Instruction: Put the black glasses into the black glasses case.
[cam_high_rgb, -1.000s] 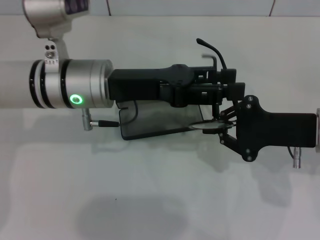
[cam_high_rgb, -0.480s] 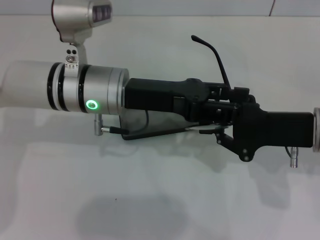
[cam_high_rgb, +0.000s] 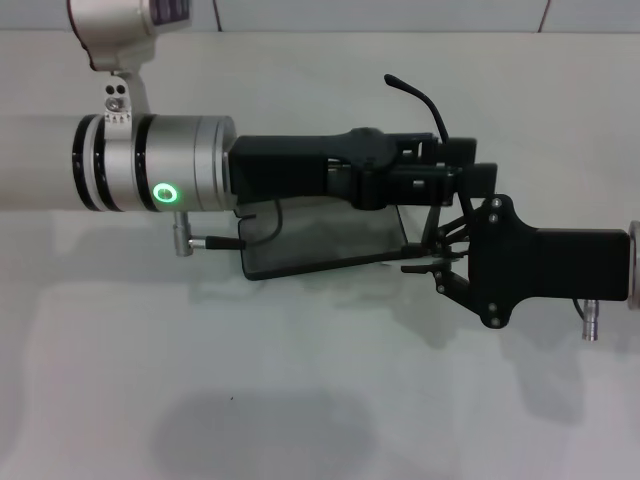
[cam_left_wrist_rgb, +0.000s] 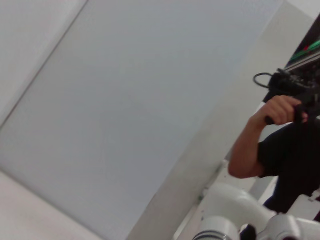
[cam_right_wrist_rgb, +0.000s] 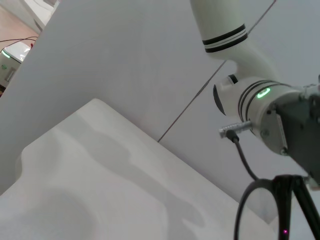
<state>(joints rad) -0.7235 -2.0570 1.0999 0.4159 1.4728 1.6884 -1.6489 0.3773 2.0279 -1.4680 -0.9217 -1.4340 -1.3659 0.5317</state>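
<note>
Where the two arms meet over the middle of the white tabletop (cam_high_rgb: 300, 380), the black glasses case (cam_high_rgb: 320, 240) lies open, its grey lining showing under the left arm. Reaching in from the left edge, the left gripper (cam_high_rgb: 455, 170) is over the case's right end; its fingers are apart. Coming from the right edge, the right gripper (cam_high_rgb: 432, 262) pinches the black glasses (cam_high_rgb: 425, 100) at the case's right end, one temple arm sticking up toward the far edge.
</note>
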